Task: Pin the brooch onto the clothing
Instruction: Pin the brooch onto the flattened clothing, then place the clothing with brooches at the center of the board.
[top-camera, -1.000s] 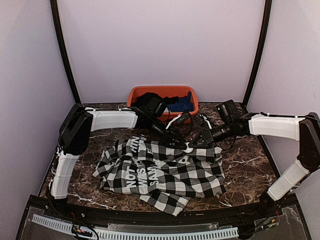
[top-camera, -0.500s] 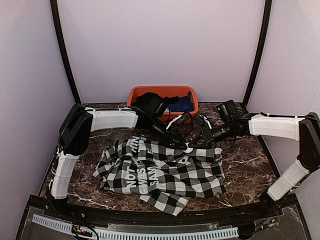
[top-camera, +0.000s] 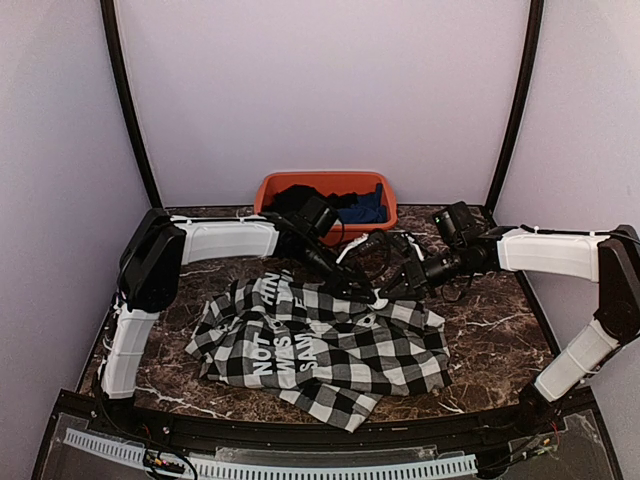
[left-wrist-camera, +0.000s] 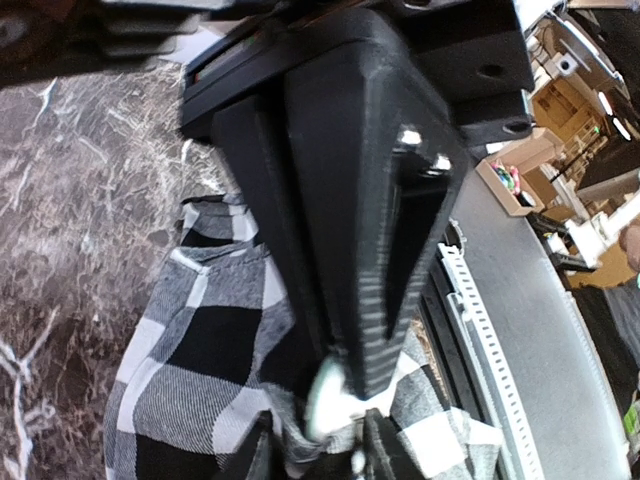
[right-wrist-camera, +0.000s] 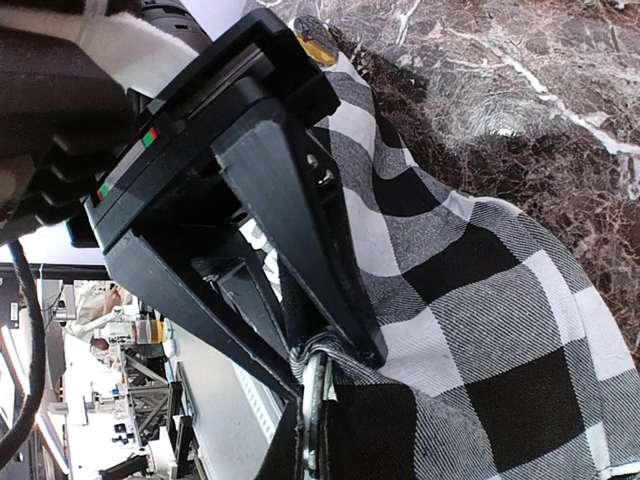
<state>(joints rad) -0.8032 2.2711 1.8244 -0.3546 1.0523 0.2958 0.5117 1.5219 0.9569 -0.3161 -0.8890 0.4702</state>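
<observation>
Top external view: one buffalo-check shirt (top-camera: 330, 350) lies crumpled on the desk (top-camera: 490, 330), one orange tub (top-camera: 272, 188) behind it. At the shirt's far edge, left fingers (left-wrist-camera: 400, 260) pinch one silvery brooch (left-wrist-camera: 322, 398); right fingers (right-wrist-camera: 300, 220) clamp it and a shirt fold.

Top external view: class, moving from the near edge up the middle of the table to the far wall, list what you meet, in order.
Perforated rail → checked shirt → orange bin → back wall.
</observation>
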